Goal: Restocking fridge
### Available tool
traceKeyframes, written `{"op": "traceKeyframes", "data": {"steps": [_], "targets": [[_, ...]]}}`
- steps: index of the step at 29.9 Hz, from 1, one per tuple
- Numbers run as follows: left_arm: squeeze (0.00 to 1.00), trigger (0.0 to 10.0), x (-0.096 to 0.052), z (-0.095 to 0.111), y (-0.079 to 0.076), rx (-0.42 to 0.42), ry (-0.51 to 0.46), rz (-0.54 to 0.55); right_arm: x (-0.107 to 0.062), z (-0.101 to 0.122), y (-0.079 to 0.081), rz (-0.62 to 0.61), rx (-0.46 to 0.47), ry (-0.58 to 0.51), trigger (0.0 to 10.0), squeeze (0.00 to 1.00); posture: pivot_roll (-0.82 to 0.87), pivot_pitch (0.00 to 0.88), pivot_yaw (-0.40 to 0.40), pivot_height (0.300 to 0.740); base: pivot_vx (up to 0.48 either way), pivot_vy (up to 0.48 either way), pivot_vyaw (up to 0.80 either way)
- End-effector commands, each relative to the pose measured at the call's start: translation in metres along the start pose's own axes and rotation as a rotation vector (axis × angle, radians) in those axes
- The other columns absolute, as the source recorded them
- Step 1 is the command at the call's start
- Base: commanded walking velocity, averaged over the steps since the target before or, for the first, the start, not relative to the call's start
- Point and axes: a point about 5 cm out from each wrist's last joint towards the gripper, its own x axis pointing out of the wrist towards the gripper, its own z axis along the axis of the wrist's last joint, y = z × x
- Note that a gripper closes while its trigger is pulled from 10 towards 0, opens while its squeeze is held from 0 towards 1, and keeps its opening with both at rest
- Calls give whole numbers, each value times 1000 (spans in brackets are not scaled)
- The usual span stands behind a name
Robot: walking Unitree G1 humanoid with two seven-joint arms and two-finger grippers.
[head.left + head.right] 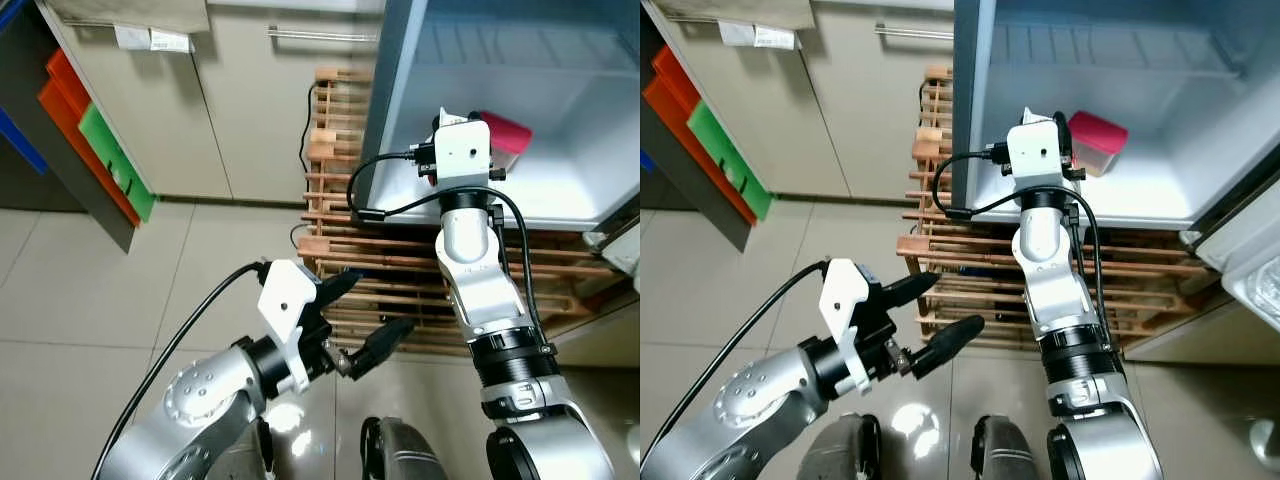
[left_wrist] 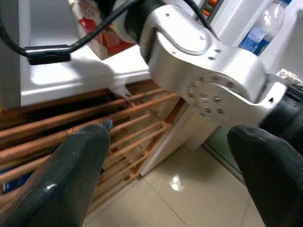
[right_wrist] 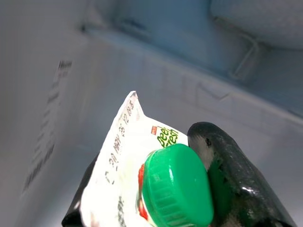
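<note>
One carton (image 3: 124, 179), clamped between the right gripper (image 3: 142, 198) jaws inside the fridge (image 1: 1160, 200); placing step, release next. Left gripper (image 1: 930, 315) open, empty.

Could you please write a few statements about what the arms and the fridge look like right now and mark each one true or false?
1. The right gripper is shut on a carton with a green cap. True.
2. The right arm reaches into the open fridge. True.
3. The left gripper is holding a bottle. False: its fingers are apart with nothing between them, low in front of the wooden rack.
4. The fridge stands directly on the tiled floor. False: it sits on the wooden rack.
5. A pink-lidded container lies on the fridge's bottom shelf. True.
</note>
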Motion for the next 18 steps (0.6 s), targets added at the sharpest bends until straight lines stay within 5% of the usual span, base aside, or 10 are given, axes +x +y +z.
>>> {"op": "traceKeyframes", "data": {"steps": [1,11,18], "targets": [[0,10000,-3,1,-8,-14,8,-16,5,10,4,-6,-3,-63,10000,0,61,382,12,711,0,0,0],[0,10000,-15,2,-16,-53,37,35,30,20,-9,-140,289,-33,10000,0,96,411,27,711,0,0,0],[0,10000,-16,3,-21,-71,40,46,40,9,1,-125,459,70,10000,0,106,421,32,711,0,0,0]]}}
